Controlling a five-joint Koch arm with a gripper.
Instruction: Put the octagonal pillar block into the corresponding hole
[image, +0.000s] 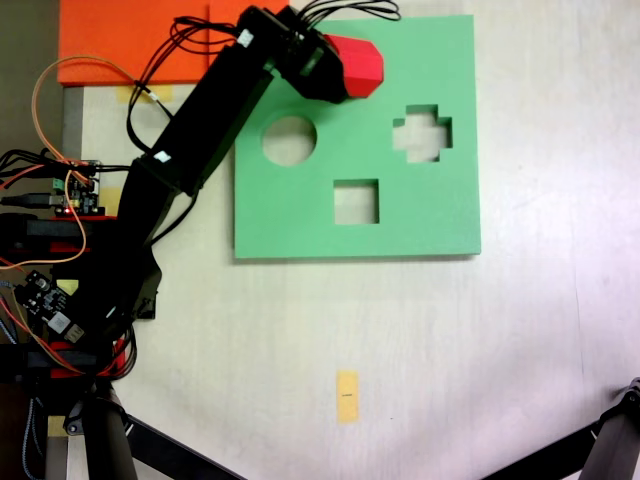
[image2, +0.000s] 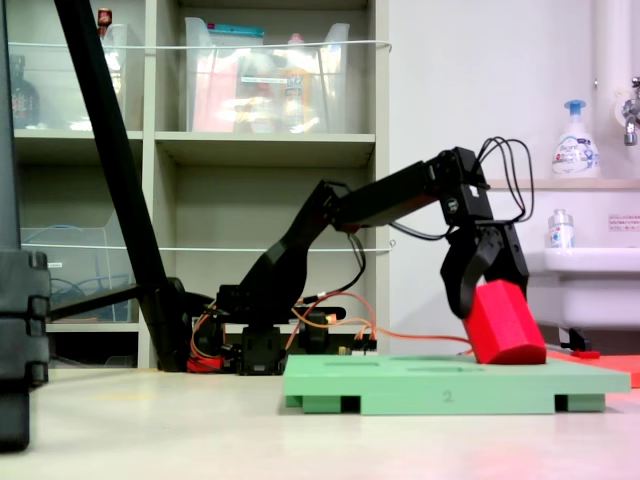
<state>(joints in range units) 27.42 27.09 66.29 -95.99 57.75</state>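
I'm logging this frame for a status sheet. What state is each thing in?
gripper: shut on the octagonal pillar block.
octagonal pillar block: held, tilted, low over the green foam board's far end.
green foam board: flat on the table.
round cutout: unfilled.
square cutout: unfilled.
cross-shaped cutout: unfilled.

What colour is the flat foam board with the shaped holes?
Green: the flat green foam board shows best in the fixed view from above.
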